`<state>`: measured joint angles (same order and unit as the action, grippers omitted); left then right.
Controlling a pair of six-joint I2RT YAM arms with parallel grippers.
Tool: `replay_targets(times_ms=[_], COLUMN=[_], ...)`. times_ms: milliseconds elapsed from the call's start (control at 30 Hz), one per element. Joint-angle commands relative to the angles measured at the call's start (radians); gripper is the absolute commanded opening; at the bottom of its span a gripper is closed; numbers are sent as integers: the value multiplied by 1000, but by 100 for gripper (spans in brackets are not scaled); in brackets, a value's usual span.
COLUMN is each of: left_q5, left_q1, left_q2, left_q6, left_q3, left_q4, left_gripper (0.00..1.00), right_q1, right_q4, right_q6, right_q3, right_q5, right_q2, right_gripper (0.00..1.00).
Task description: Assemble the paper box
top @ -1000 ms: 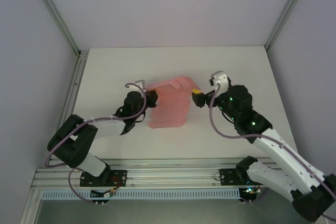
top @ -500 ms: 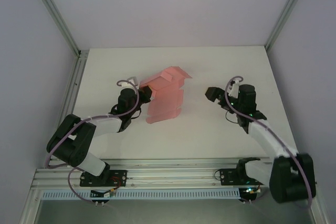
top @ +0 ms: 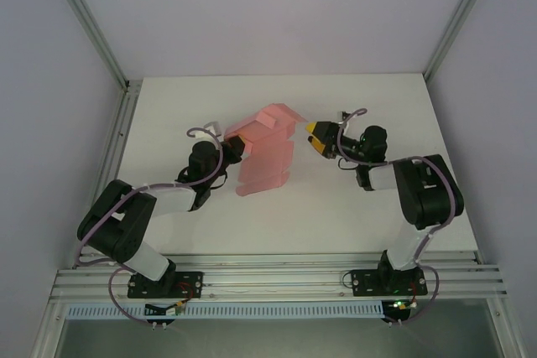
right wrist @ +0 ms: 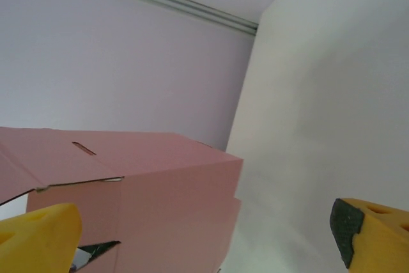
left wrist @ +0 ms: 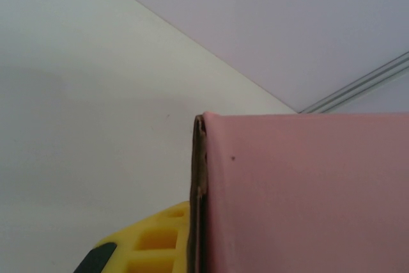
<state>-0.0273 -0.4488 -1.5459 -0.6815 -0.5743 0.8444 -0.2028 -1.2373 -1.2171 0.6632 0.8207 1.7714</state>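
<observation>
The paper box (top: 264,153), pink and half-folded, stands at mid-desk (top: 361,207), its left edge pinched in the left gripper (top: 233,150). Just right of it, the right gripper (top: 315,137) hovers with fingers spread, holding nothing. With only one edge held, the thin card could twist or crease if the right gripper pushes a flap off-line.

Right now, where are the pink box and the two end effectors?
paper box (top: 267,157), top view, middle of its pink panel.
left end effector (top: 237,150), top view, fingertips at the box's left edge.
right end effector (top: 316,137), top view, between its yellow fingertips.
</observation>
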Motion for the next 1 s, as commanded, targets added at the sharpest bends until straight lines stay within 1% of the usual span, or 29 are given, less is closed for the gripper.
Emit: replay_targets(times_ms=[0,400,500,700,767,833,900,967], left_q5=[-11,-16,-29,-54,-58,-67,-80,-93], left_q1=[4,4,4,4,4,4,4,3], left_q2=[-6,-29,-30,-37,-36,-36,-36,-33], left_q6=[-18,-39,-33,-30,-30,-30,-28,-19], left_q3=[-10,-26,-30,-32,-31,-32,-32,-32], left_q4=[50,64,70,93,101,112,125,137], left_gripper=[0,0,0,0,0,0,0,0], right_q1=[-12,-59,-77,-105,-119,-134,-151,-170], right_q4=[-171,-168,-138,-28,42,149,296,476], right_q6=[-45,-29,-19,55,96,160,254,357], right_q3=[28,53,74,103,111,123,138,161], right_q5=[35,44,62,58,45,25,-10,-70], right_q2=[9,36,43,31,20,6,-18,-49], right_gripper=[100,100,98,97,96,94,89,87])
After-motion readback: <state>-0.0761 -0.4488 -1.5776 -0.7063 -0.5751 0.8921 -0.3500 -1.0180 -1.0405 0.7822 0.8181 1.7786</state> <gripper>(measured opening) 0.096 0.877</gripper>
